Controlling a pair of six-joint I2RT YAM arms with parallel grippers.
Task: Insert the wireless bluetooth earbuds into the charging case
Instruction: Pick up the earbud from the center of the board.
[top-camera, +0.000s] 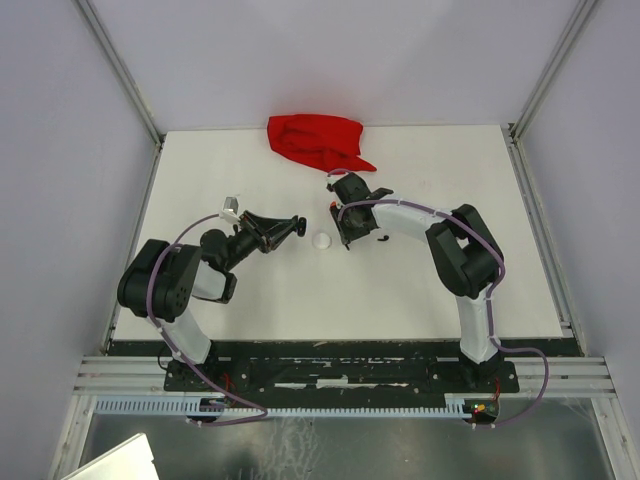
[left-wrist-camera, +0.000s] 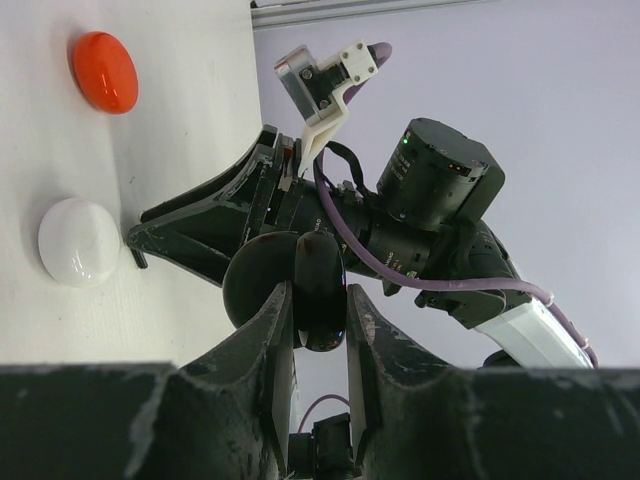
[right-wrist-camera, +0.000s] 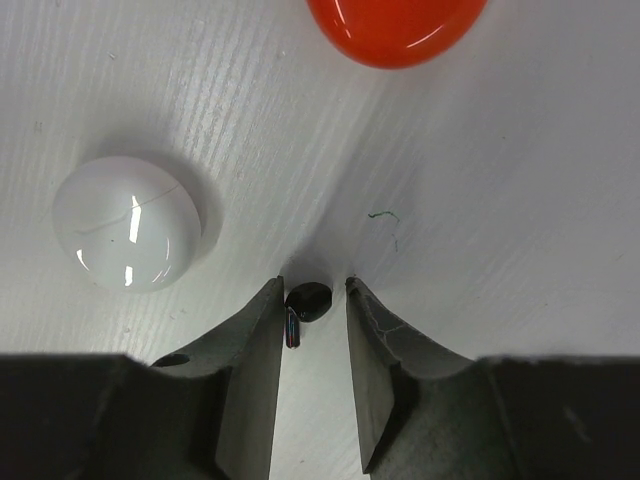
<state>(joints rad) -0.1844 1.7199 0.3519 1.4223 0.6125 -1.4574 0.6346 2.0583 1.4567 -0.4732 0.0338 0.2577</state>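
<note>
Down on the table (right-wrist-camera: 520, 200), a black earbud (right-wrist-camera: 308, 300) lay between the right gripper's (right-wrist-camera: 312, 292) narrowly parted fingers, close against one, with a gap to the other. Nearby sat a white case (right-wrist-camera: 125, 222) and an orange-red case (right-wrist-camera: 395, 25). The left gripper (left-wrist-camera: 318, 294) clamped a black charging case (left-wrist-camera: 318, 262).

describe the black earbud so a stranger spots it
From the red cloth at the table's far edge, come nearer to the right tool. Between its fingers lies a tiny glossy black earbud, far smaller than the round white case and orange-red case.
</note>
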